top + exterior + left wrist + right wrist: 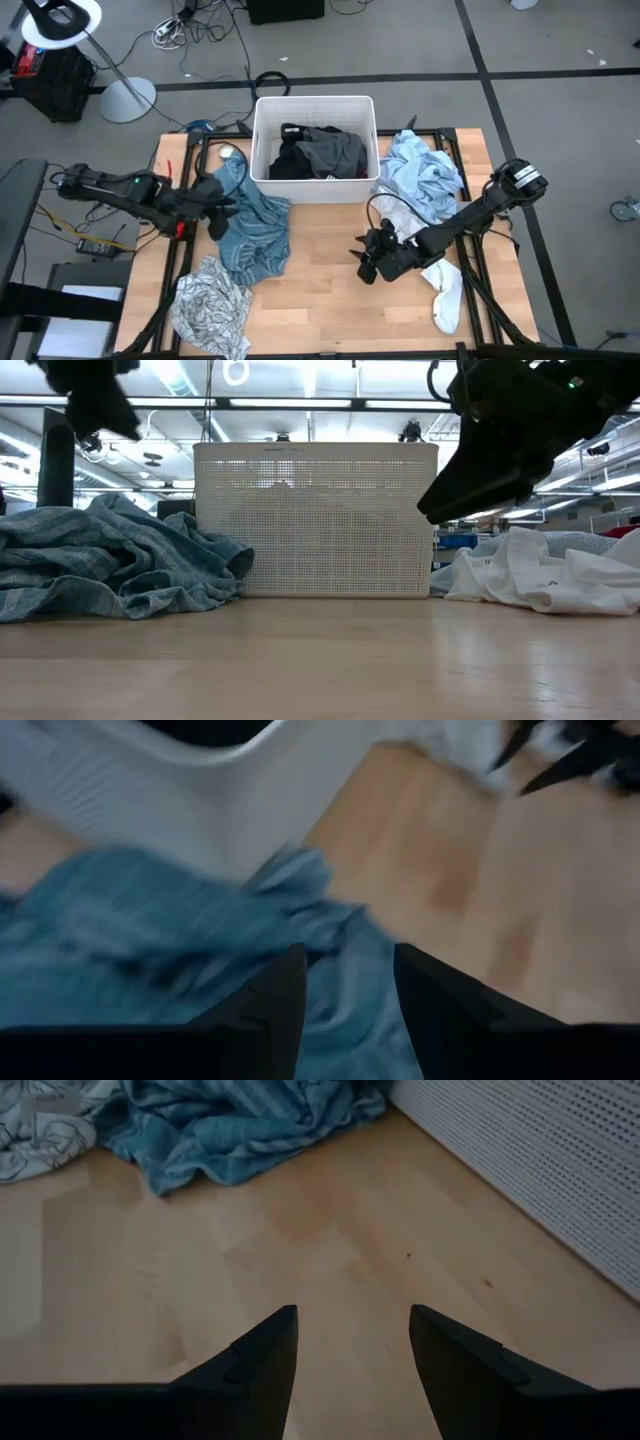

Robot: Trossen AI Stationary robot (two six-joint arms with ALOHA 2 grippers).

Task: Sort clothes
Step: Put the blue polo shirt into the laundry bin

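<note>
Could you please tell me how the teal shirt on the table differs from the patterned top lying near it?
The teal shirt is a striped blue-green; the patterned top is white with grey markings. The teal shirt lies beside the white tub, touching its front corner, while the patterned top sits at the table's near left corner, away from the tub. The teal shirt's heap spreads wider. Both lie crumpled on the wooden table, outside the tub.

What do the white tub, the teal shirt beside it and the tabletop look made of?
White tub: likely rigid plastic, matte, its wall a fine perforated grid. Teal shirt: soft woven fabric, faintly striped, lying in crumpled folds. Tabletop: pale wood or wood laminate, smooth, with a visible plank pattern and slight sheen.
</note>
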